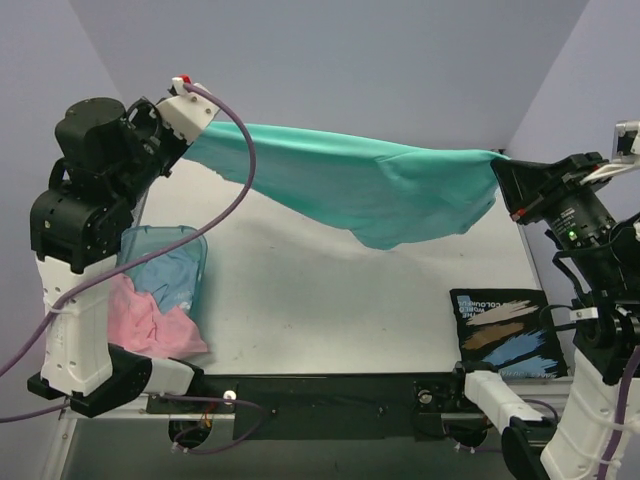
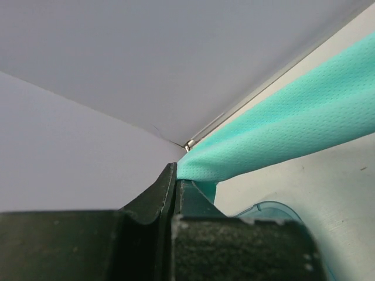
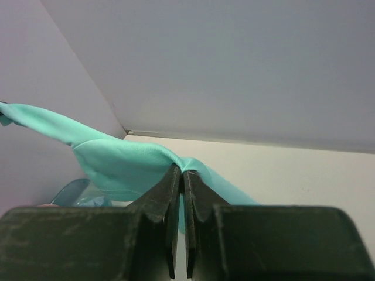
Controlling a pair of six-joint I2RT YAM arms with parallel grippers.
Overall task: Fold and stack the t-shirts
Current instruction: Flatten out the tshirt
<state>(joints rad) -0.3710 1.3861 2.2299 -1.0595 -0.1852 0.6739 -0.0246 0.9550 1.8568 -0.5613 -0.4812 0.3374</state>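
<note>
The teal-green t-shirt (image 1: 370,185) hangs stretched in the air above the table between my two grippers, sagging to a low point at mid-right. My left gripper (image 1: 190,140) is shut on its left end, high at the back left; the left wrist view shows the cloth (image 2: 281,134) pinched at the fingertips (image 2: 176,175). My right gripper (image 1: 503,172) is shut on its right end; the right wrist view shows the cloth (image 3: 123,161) clamped between the fingers (image 3: 183,175). The pale pink t-shirt (image 1: 150,320) lies crumpled at the near left, spilling from the tub.
A translucent blue plastic tub (image 1: 165,262) stands upright at the near left with blue cloth in it; its rim shows in the left wrist view (image 2: 275,211). A folded dark t-shirt lies at the near right. The white table (image 1: 330,290) spreads beneath the shirt.
</note>
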